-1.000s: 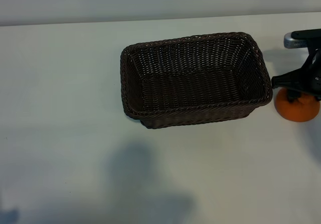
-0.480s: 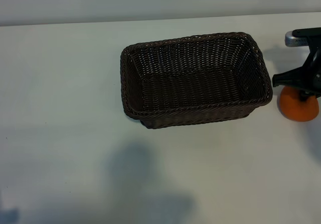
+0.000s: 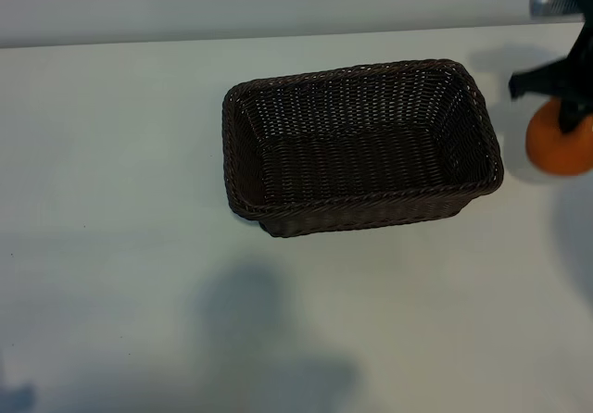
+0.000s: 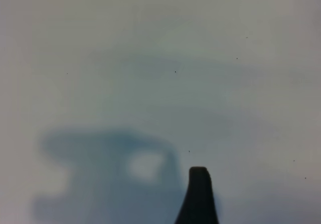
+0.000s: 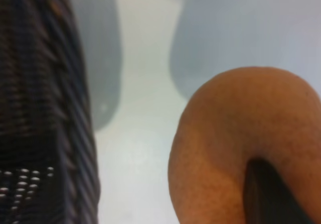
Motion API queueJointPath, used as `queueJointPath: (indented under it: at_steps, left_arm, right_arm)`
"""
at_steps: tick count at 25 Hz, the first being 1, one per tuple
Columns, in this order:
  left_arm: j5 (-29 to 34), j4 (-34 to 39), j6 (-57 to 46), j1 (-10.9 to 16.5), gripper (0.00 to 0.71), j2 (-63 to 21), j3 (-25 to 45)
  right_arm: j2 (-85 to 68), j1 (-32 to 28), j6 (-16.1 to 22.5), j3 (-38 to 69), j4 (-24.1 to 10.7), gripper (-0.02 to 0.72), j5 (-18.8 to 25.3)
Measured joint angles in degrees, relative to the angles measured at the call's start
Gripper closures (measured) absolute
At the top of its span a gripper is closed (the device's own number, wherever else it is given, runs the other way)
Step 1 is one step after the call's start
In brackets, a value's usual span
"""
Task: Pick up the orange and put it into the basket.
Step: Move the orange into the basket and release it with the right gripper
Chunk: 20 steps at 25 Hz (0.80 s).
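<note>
The orange (image 3: 561,144) hangs above the table at the far right edge of the exterior view. My right gripper (image 3: 567,117) is shut on it from above, and the fruit's shadow lies on the table below. In the right wrist view the orange (image 5: 225,148) fills the near side, with one dark finger (image 5: 266,194) pressed against its skin. The dark brown woven basket (image 3: 361,200) stands empty in the middle of the table, its wall (image 5: 45,108) close beside the fruit. Of my left gripper only one dark fingertip (image 4: 199,189) shows, over bare table, with nothing held.
The white table (image 3: 120,154) spreads wide to the left of and in front of the basket. An arm's shadow (image 3: 269,339) falls on its front part. A pale wall runs behind the table's far edge.
My right gripper closed on the orange and lifted it off the table; the fruit sits higher in the exterior view. The basket has not moved.
</note>
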Motion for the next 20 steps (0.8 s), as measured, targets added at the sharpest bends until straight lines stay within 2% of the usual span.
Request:
queueJointPath:
  at_steps: [5,9,20]
  left_arm:
    - [0.0,0.0,0.0,0.0,0.118,0.0,0.0]
    - [0.0,0.0,0.0,0.0,0.118,0.0,0.0]
    - [0.0,0.0,-0.1,0.0,0.118,0.0,0.0]
  right_arm:
    - [-2.7,0.5,-0.9,-3.7,0.0,0.616,4.1]
    - [-3.6,3.1,-1.3,-6.6,0.0,0.620,5.6]
    - [-3.5,15.3,-1.0,-10.3,0.6,0.619,5.5]
